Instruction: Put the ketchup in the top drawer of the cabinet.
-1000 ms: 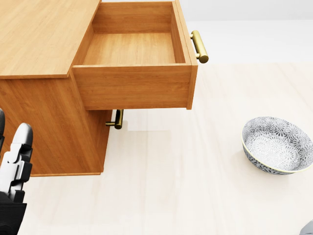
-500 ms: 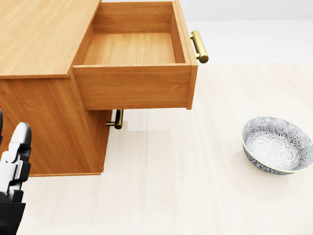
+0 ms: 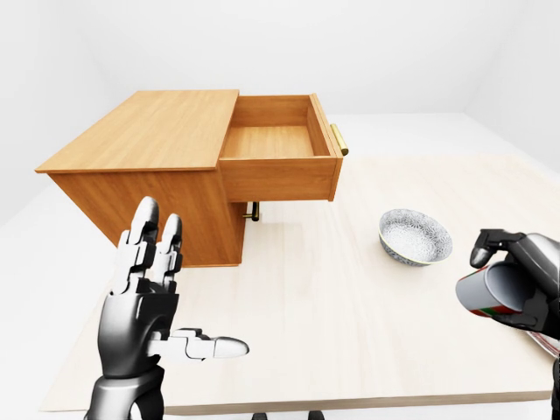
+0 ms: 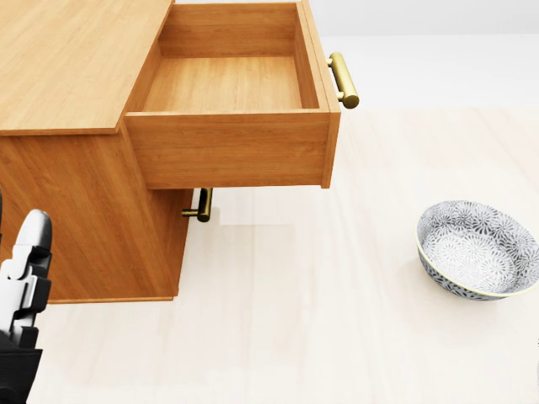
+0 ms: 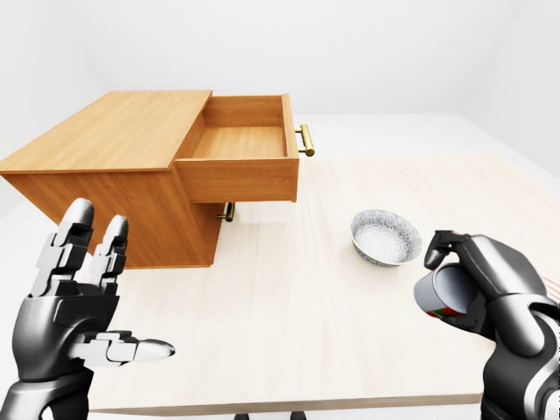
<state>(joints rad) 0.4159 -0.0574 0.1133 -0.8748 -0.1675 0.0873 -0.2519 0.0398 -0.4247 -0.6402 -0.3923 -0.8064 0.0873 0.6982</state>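
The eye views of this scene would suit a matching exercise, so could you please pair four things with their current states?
Things:
1. top drawer
2. patterned bowl
3. left robot hand
4. right robot hand

States:
A. closed round the ketchup bottle
B. pulled out and empty
C. fingers spread, holding nothing
D. standing on the table, right of the cabinet

Pairs: 1-B, 2-D, 3-C, 4-A
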